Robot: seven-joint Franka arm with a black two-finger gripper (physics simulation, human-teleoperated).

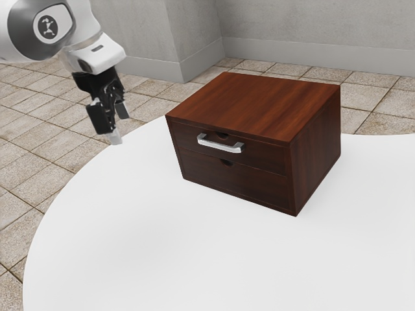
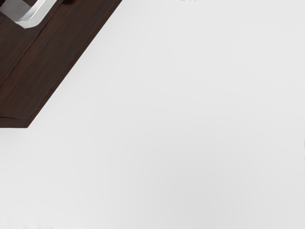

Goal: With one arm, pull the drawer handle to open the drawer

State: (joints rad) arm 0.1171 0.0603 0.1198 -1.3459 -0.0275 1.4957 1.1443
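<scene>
A dark wooden cabinet (image 1: 272, 110) with two drawers stands on the round white table (image 1: 194, 259). The upper drawer (image 1: 259, 154) carries a silver bar handle (image 1: 220, 143) and sits flush with the cabinet front. My gripper (image 1: 112, 127) hangs open in the air over the table's edge, well off toward the exterior view's left of the handle and a little higher, holding nothing. In the wrist view a corner of the cabinet front (image 2: 43, 57) and one end of the handle (image 2: 29, 15) appear ahead of my hand.
The lower drawer (image 1: 240, 178) has only a small notch and no handle. Tiled floor (image 1: 39, 129) surrounds the table, and grey walls (image 1: 181, 32) rise behind. Bare white tabletop (image 2: 190, 133) lies between my hand and the cabinet.
</scene>
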